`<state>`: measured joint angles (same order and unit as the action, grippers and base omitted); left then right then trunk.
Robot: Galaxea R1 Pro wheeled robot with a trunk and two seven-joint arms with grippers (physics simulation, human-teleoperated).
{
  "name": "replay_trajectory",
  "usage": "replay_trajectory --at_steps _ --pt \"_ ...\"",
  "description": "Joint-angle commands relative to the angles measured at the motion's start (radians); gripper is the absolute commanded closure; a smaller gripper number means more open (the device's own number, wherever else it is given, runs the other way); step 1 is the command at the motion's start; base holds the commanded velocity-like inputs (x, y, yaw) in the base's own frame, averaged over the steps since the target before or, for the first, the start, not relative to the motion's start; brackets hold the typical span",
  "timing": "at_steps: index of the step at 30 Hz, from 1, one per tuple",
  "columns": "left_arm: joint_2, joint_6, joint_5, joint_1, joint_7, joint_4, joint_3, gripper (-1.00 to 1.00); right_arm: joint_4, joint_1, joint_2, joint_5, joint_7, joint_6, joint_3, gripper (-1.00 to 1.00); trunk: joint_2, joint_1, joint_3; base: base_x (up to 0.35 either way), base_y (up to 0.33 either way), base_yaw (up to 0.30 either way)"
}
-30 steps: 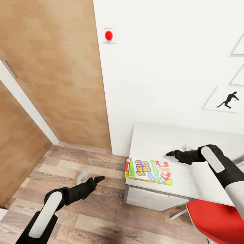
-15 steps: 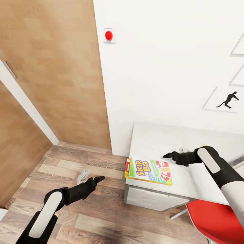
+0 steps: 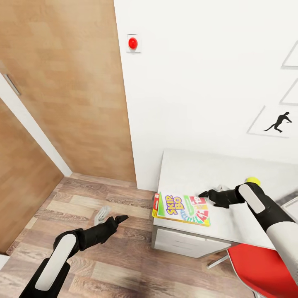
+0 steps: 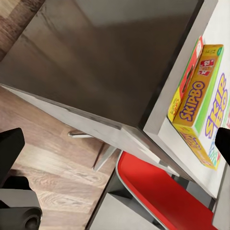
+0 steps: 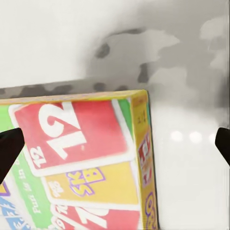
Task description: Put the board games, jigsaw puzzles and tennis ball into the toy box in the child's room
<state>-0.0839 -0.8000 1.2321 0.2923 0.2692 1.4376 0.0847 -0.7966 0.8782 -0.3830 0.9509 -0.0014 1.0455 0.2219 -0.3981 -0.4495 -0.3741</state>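
Hovering over the white rectangular table (image 3: pixel 194 165): right gripper (image 3: pixel 203 193), black, fingertips at the upper right corner of the colourful Skip-Bo board game box (image 3: pixel 182 209). In the right wrist view the two black fingertips sit at opposite edges of the frame, so jaws spread wide, nothing between them; that camera looks straight down on the box's red "12" card art (image 5: pixel 72 139) and its yellow side edge. Whether the tips touch the lid: cannot tell.

Board game box lies flat at the table's front left corner, slightly overhanging the left edge, beside the white wall (image 3: pixel 198 82). In the left wrist view the same box (image 4: pixel 201 96) shows from the side, yellow edge with "SKIPBO" lettering, resting on the tabletop.

Yellow-green tennis ball (image 3: pixel 252 181) is on the table just behind the right forearm, partly hidden by it.

Left gripper (image 3: pixel 122 217) hangs low over the wood-plank floor (image 3: pixel 103 198), well apart from the table; in the left wrist view its fingertips are at opposite frame edges, so spread open, holding nothing.

Red chair seat (image 3: pixel 256 269) is tucked at the table's front right. Red round button on a white plate (image 3: pixel 133 42) is on the wall above. Wooden door panel (image 3: pixel 62 82) to the left.
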Motion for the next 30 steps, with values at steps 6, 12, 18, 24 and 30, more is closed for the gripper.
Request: replay_trajectory --at_steps 6,12,18,24,30 --pt "-0.001 -0.001 0.01 0.001 0.01 0.001 0.001 -1.0 0.039 0.005 0.001 0.002 0.0 0.002 0.002 -1.0 -0.002 -0.001 -0.002 0.0 0.0 0.0" --pt "-0.001 -0.001 0.01 0.001 0.01 0.001 0.001 -1.0 0.086 0.01 0.001 0.002 0.0 0.002 0.0 -1.0 -0.002 -0.001 -0.002 0.0 0.0 0.0" --pt "-0.002 -0.001 0.01 0.001 0.01 0.001 0.001 -1.0 0.101 0.012 0.001 0.002 0.0 0.002 -0.002 -1.0 -0.002 -0.001 -0.002 0.0 0.0 0.0" --pt "-0.001 -0.001 0.01 0.001 0.01 0.001 0.001 -1.0 0.108 0.013 0.001 0.002 0.0 0.002 -0.002 -1.0 -0.002 -0.001 -0.002 0.0 0.0 0.0" --pt "-0.001 -0.001 0.01 0.001 0.01 0.001 0.001 -1.0 0.111 0.013 0.001 0.002 0.0 0.002 -0.003 -1.0 -0.002 -0.001 -0.002 0.0 0.0 0.027"
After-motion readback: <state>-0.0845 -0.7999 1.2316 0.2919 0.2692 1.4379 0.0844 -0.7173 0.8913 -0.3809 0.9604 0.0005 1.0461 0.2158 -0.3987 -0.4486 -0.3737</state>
